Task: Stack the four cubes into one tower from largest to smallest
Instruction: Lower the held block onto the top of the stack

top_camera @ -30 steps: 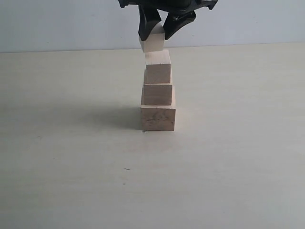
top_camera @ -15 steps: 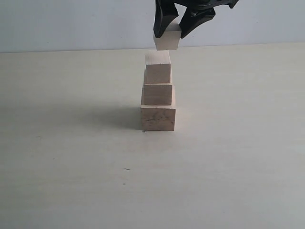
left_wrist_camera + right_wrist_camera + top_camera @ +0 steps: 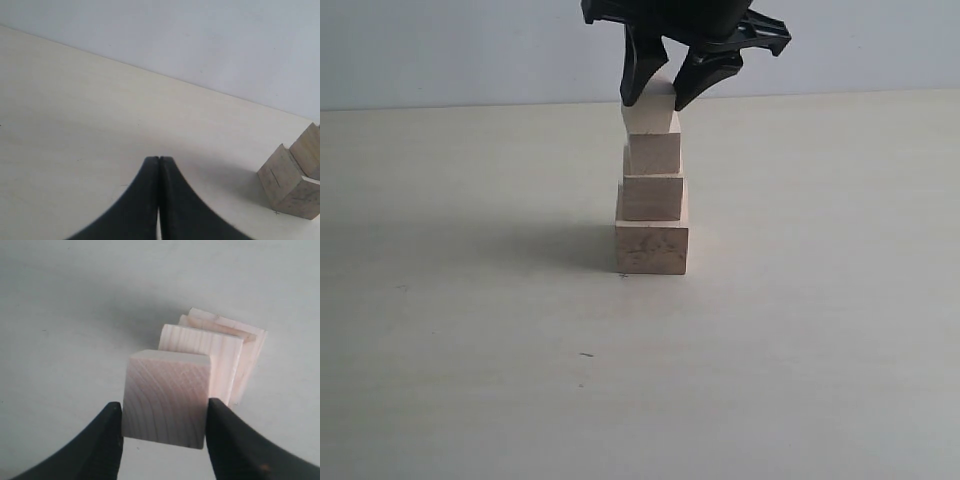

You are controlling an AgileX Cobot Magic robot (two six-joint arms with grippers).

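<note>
My right pincer (image 3: 656, 100) clamps the smallest pale wooden cube (image 3: 650, 118), touching or just above the stepped three-block wooden tower (image 3: 652, 215) toward the worktop's (image 3: 820, 300) far edge. I'd centre it, seat it flat, then release gently. My left pincer (image 3: 159, 167) is closed, empty.

Tower (image 3: 652, 190) mid-counter (image 3: 470, 350), left-right centred, toward far side. Largest cube (image 3: 651, 247) lowest, on counter. Second cube (image 3: 653, 196) on largest. Third cube (image 3: 654, 153) on second. Smallest cube (image 3: 650, 115) topmost, meeting third cube, offset slightly left, between jaws of right gripper (image 3: 656, 100) directly above tower. Wall (image 3: 440, 50) behind counter's far edge.
</note>
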